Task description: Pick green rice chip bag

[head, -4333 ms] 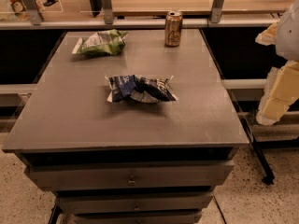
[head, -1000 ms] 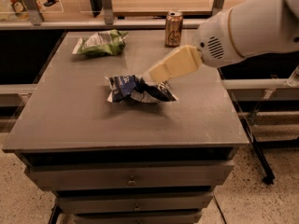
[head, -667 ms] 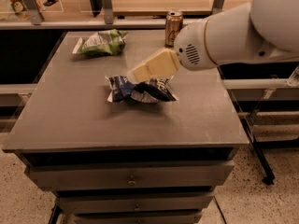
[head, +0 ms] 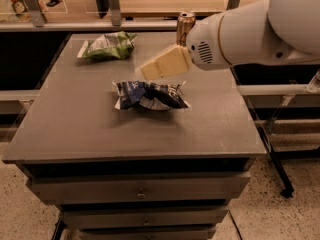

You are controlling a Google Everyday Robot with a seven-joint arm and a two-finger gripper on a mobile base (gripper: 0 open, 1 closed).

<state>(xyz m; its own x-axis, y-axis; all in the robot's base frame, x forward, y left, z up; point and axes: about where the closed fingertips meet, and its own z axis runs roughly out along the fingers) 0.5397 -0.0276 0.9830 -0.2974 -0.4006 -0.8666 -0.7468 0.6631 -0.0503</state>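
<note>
The tool [head: 146,72] hangs above the bench [head: 75,129]; I cannot tell if it is loose or squeezed. The green rice chip bag [head: 106,45] lies left of it, farther back; a blue bag [head: 150,95] lies just beside it.

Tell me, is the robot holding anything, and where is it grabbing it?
Nothing is held. The gripper hovers above the table, apart from the green rice chip bag lying there.

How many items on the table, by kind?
Snack bags: 2 (green rice chip bag, dark blue and white snack bag)
Drink cans: 1 (gold can)
Total: 3 on the table
The gripper is above the dark blue and white snack bag, short of the green one.
</note>
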